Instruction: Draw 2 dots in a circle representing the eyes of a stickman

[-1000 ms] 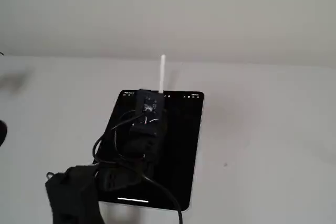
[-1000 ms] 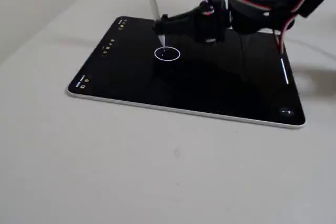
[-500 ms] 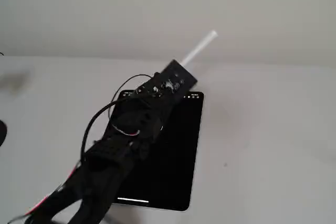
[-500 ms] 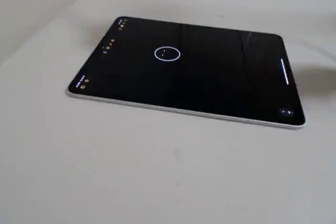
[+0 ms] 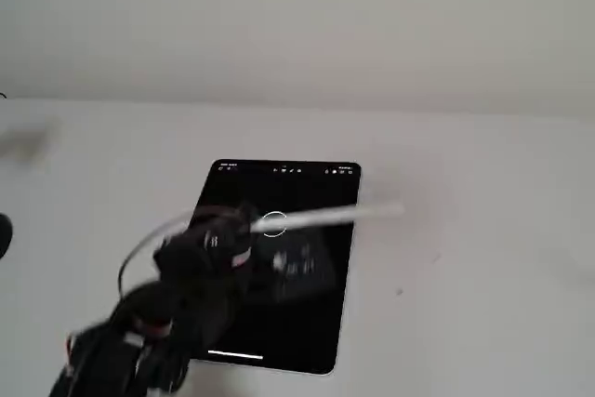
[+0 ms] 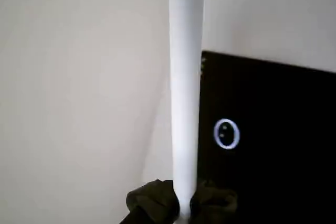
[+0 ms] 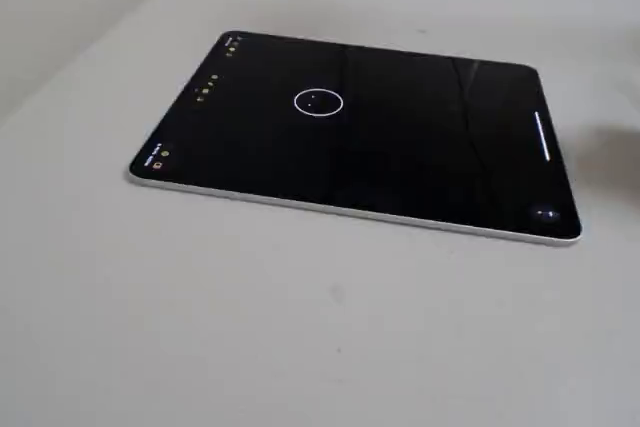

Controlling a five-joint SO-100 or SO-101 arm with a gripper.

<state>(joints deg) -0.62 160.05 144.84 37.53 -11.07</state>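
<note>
**Tablet with ring and two specks; arm holding a white stylus**

Landmark for all places: the tablet.

1. Tabletop (image 7: 300, 327) — pale, plain, matte. It carries the tablet and shows on every side of it in both fixed views.

2. Tablet (image 7: 400, 177) — flat on the tabletop, black screen, thin light edge. Small toolbar icons (image 7: 205, 92) sit along one short side of its screen; a short white bar (image 7: 543, 137) sits near the opposite short side.

3. Arm (image 5: 177, 313) — black, blurred, with a loop of cable. In a fixed view it overlaps the tablet's lower left part. It does not appear over the tablet in the other fixed view.

4. Stylus (image 6: 185, 87) — a white rod. In a fixed view (image 5: 325, 216) it lies nearly level across the tablet's upper half, its far end past the tablet's right edge. In the wrist view it runs straight up the frame, beside the tablet's edge.

5. Jaws — dark, closed around the stylus's lower end in the wrist view, gripper (image 6: 181, 203) at the bottom edge.

6. The circle (image 7: 319, 102) — a thin white ring on the tablet's screen, nearer the toolbar side than the bar side. Also seen in the wrist view (image 6: 227, 133).

7. The 2 dots (image 7: 319, 101) — two tiny white specks side by side inside the circle, apart from each other and clear of the ring line.
</note>
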